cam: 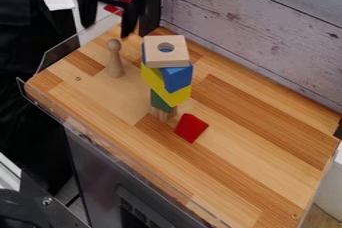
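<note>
Camera view — where do the fingers point(128, 22) hang?

"Upper left, spread apart, with nothing between them."

"And the nearest thing?"

"The wooden peg point(115, 62), on the left part of the desk point(267, 157). It lies below the fingers in the view, a little nearer the right-hand one as we look."

"Upright or lying?"

"Upright, round head on top — so its long axis runs up and down, much as the fingers point."

"Any crowding?"

"The stack of blocks point(167, 79) stands to its right, apart from it; the red block point(191, 128) lies near that stack's foot."
</note>
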You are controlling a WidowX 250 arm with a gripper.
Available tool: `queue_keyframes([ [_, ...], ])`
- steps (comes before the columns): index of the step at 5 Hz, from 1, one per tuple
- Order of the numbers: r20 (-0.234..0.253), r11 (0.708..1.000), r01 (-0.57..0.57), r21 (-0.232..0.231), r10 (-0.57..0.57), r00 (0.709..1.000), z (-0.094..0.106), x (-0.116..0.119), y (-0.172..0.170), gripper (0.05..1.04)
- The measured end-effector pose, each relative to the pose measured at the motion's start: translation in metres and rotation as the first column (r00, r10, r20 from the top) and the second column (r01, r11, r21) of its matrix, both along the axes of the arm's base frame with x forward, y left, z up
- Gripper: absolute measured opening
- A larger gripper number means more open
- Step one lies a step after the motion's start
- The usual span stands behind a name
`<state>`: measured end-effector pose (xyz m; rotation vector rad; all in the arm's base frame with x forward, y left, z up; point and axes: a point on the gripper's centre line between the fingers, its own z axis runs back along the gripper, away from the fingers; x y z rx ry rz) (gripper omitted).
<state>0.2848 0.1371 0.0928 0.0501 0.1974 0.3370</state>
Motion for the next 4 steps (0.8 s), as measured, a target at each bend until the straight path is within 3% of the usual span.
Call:
queue_keyframes([
  [1,0.054,0.997,0.077,-0.006,-0.076,0.996,0.042,-0.001,-0.005,1.000],
  [2,0.040,0.987,0.162,-0.015,-0.162,0.986,0.063,-0.009,-0.017,0.999],
  [3,-0.009,0.969,0.247,-0.026,-0.247,0.969,0.071,-0.020,-0.039,0.999],
  [4,-0.029,0.950,0.309,-0.040,-0.310,0.950,0.074,-0.037,-0.064,1.000],
])
